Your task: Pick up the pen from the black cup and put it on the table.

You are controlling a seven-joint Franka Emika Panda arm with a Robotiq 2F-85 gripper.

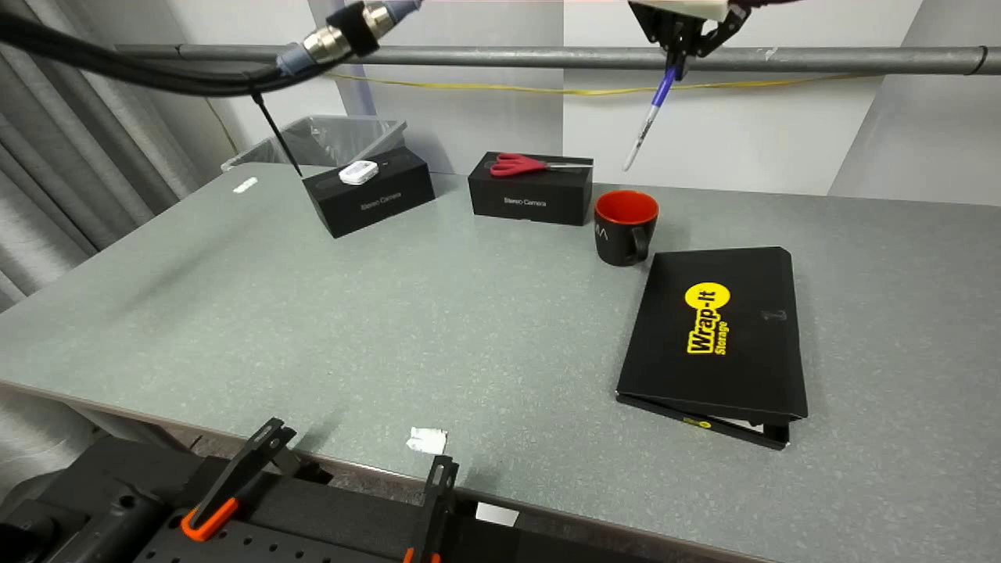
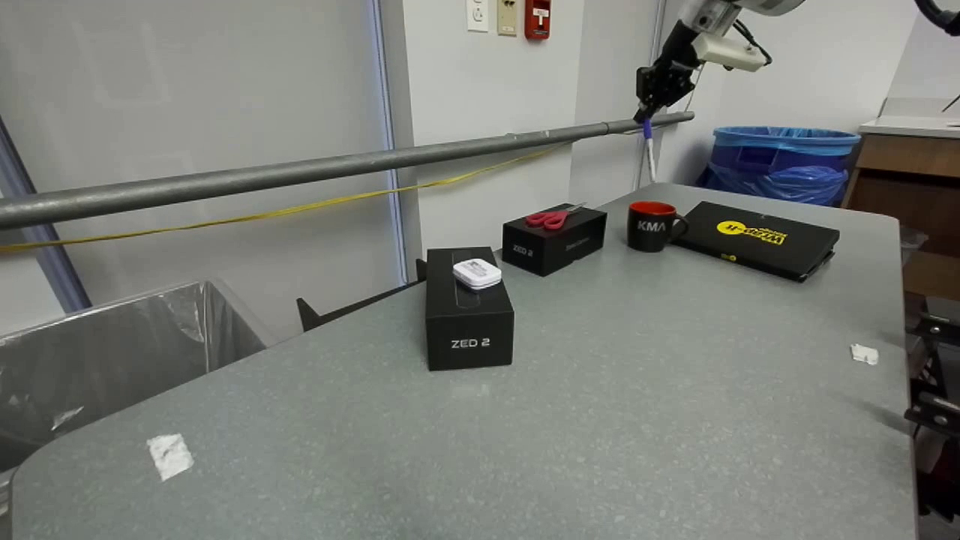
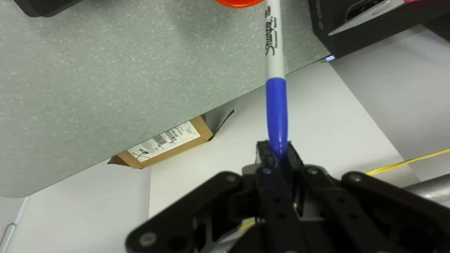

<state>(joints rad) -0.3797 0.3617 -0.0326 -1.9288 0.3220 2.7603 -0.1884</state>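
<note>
The pen (image 3: 276, 105) pinched by its blue end in the gripper (image 3: 278, 151), tilted above the cup (image 1: 619, 241).
The wrist view cuts off the pen's pale end and most of the cup; beside the cup, a flat black binder (image 1: 735, 352) lies on the speckled grey table (image 1: 352, 313).

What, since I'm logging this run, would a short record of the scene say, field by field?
hand: closed on the blue end of the pen
pen: outside the cup, tilted, white end down
cup: upright on the table, beside the binder
scissors: on a black box
white case: on another black box
remaining: pen onto table
</note>
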